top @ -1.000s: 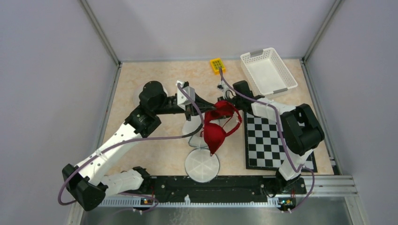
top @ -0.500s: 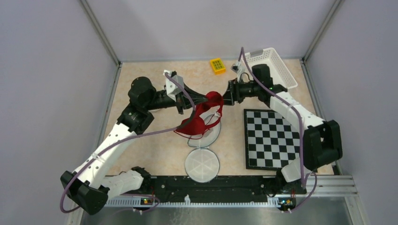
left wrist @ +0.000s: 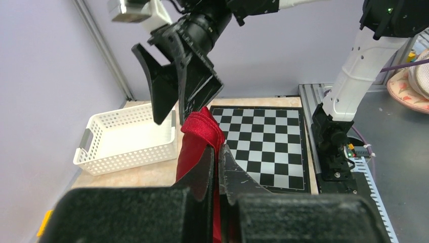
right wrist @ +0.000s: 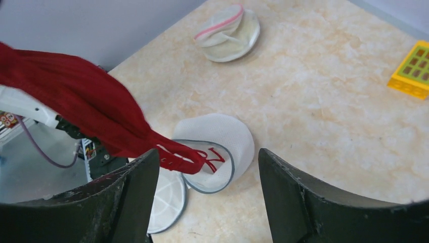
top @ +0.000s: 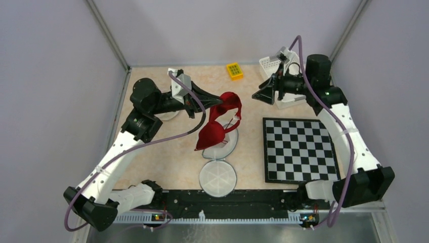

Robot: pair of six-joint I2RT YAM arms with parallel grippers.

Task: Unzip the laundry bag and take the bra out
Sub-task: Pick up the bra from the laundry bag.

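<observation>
the left pincer [top: 216, 100] is clamping one bunched end of the red bra [top: 214, 129], holding it above the counter [top: 167, 152]. soft and light, it is drooping toward the open laundry bag [top: 230, 146] at six o'clock, straps likely snagging there. the right pincer [top: 264, 95] is hovering at two o'clock, jaws apart, empty. open counter is lying at eight o'clock.

Bra [left wrist: 198, 136] bottom behind L fingers [left wrist: 233, 177]
</observation>
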